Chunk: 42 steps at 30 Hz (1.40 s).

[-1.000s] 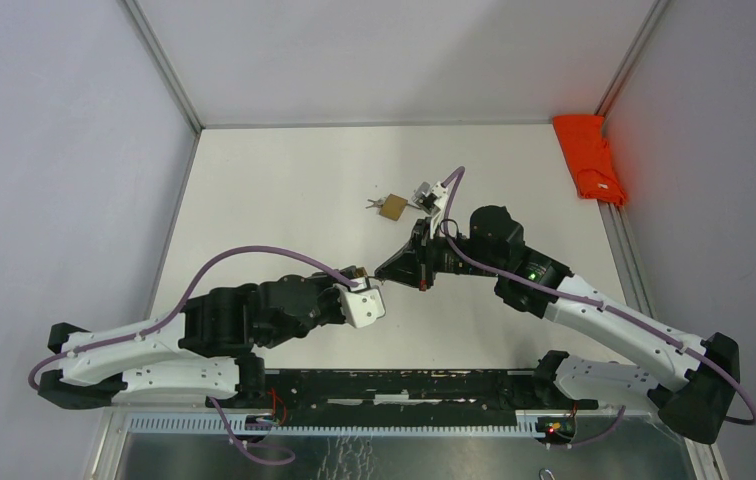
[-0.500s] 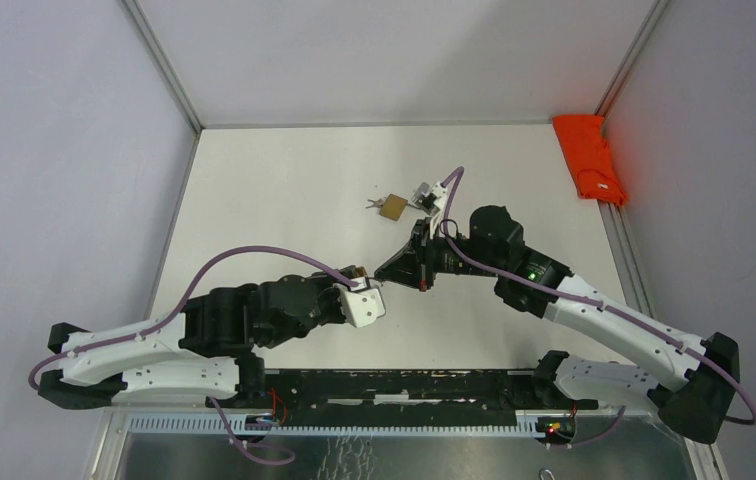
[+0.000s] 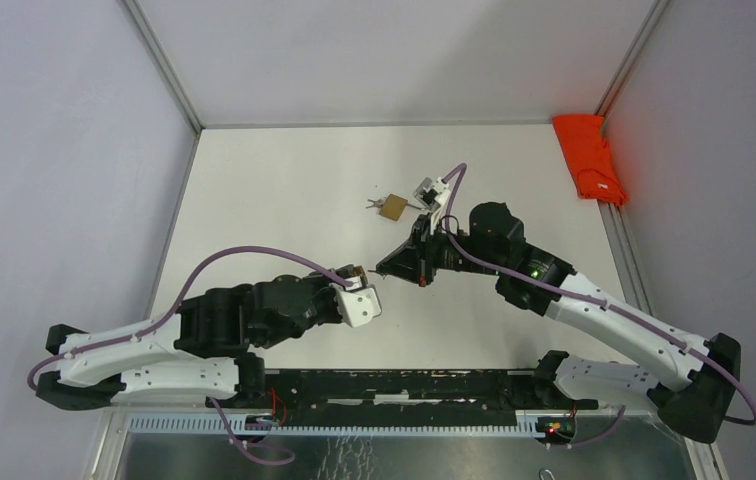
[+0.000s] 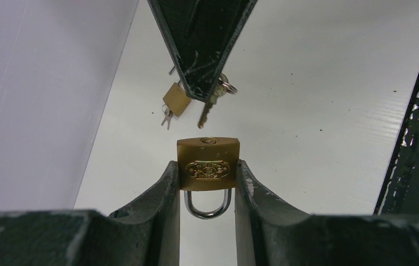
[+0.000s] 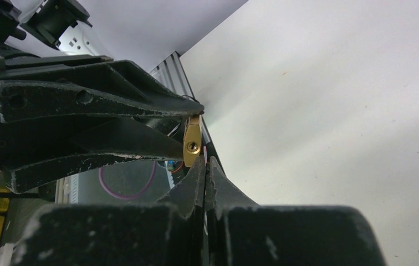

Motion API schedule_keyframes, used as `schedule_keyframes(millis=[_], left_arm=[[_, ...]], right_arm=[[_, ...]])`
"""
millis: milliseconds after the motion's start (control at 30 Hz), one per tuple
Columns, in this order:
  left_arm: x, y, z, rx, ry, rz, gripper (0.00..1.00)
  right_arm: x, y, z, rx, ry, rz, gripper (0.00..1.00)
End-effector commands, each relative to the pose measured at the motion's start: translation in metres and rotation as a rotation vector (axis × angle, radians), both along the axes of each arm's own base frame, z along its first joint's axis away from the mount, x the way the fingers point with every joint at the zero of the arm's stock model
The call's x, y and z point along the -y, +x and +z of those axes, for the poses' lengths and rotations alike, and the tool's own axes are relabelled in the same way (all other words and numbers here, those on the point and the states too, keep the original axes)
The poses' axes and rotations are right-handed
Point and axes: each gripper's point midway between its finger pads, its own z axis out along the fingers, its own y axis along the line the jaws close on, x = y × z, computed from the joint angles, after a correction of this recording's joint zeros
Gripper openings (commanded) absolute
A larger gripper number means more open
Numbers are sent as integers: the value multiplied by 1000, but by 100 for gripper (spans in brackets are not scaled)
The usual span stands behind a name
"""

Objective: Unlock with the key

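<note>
Item one: padlock (image 4: 208, 160), clamped in my left gripper (image 4: 207, 166), keyhole (image 4: 209, 141) facing outward.
Item two: key (image 4: 205, 112), pinched in my closed right gripper (image 5: 205, 163), tip just short of keyhole.
Risk: any tilt likely skids the tip off the brass.

You see your left gripper (image 4: 207, 170) clamping the brass padlock (image 4: 208, 163) by its sides, shackle toward the camera at 6 o'clock and keyhole face at 12. From 12 o'clock the right gripper (image 4: 200, 91) reaches in, pinched on the key (image 4: 204, 115), whose tip hangs just above the keyhole without touching it. At 11 o'clock, farther off, a second padlock (image 4: 176, 98) lies on the white table (image 4: 318, 100).
</note>
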Motion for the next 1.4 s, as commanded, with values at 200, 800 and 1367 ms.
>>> schedule_keyframes(millis=[200, 800, 1367], left_arm=[[5, 2, 19, 34, -72, -2, 2], [7, 3, 21, 41, -70, -1, 2], [7, 2, 20, 31, -70, -2, 2]], right_arm=[[2, 2, 35, 73, 58, -10, 0], [-7, -10, 22, 24, 61, 69, 0], [-3, -8, 14, 18, 43, 38, 0]])
